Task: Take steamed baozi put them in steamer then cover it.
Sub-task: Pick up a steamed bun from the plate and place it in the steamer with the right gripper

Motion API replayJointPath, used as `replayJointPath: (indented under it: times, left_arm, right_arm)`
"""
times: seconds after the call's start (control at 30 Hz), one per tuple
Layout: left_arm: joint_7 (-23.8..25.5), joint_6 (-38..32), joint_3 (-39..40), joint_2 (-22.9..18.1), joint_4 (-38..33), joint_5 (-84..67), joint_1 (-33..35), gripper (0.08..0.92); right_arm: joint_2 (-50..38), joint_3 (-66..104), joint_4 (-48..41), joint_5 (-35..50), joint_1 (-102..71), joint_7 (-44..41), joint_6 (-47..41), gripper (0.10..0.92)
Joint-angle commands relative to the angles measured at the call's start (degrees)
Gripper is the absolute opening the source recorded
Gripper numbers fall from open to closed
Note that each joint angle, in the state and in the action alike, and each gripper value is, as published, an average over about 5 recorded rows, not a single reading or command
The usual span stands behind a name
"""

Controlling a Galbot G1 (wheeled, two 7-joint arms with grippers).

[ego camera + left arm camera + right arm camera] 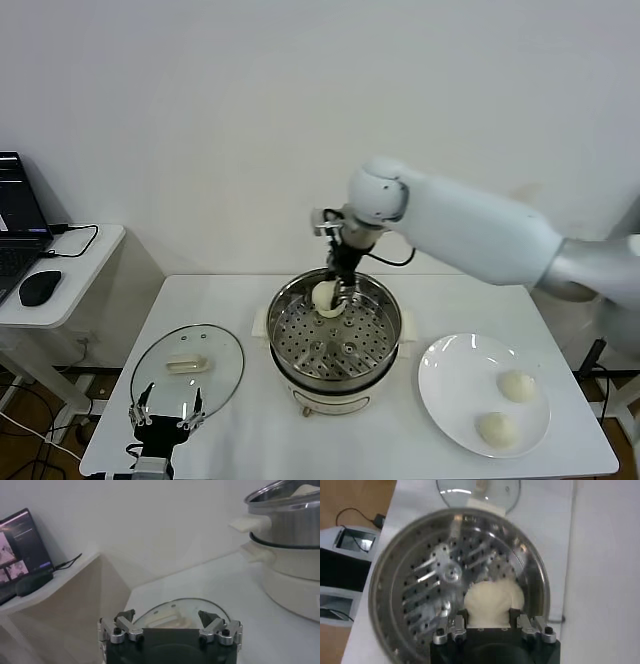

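Note:
The steamer (pixel 385 300) is a shiny steel pot with a perforated tray, on a white base at the table's middle. My right gripper (pixel 338 296) is shut on a cream-white baozi (pixel 326 298) and holds it just inside the pot's far rim, above the tray. In the right wrist view the baozi (pixel 492 600) sits between the fingers of that gripper (pixel 489 617), over the steamer (pixel 380 590). Two more baozi (pixel 517 385) (pixel 497 429) lie on the white plate (pixel 450 375) at the right. A fourth lies in the steamer, partly hidden behind the held one. My left gripper (pixel 167 418) is open and empty near the table's front left.
The glass lid (pixel 215 385) with a cream handle lies flat on the table left of the steamer, just beyond my left gripper (pixel 167 616); it also shows in the left wrist view (pixel 185 610). A side table with a laptop (pixel 15 225) and a mouse (pixel 40 287) stands at the far left.

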Motion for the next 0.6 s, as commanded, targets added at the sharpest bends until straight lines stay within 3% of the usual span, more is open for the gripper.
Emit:
replayJointPath:
  times: [0.03,0.6]
  left_arm:
    - [0.0,0.0,0.0,-0.1,0.0,-0.1,-0.1,0.823]
    - [0.1,0.1,0.0,-0.2,1.0,-0.2,-0.8,0.823]
  right_arm:
    - [7.5,-0.4,-4.1,-2.6,-4.0,0.3,-0.1,0.509]
    - [7.4,0.9,-4.4,-4.6,-8.6,2.0,-0.2,0.509]
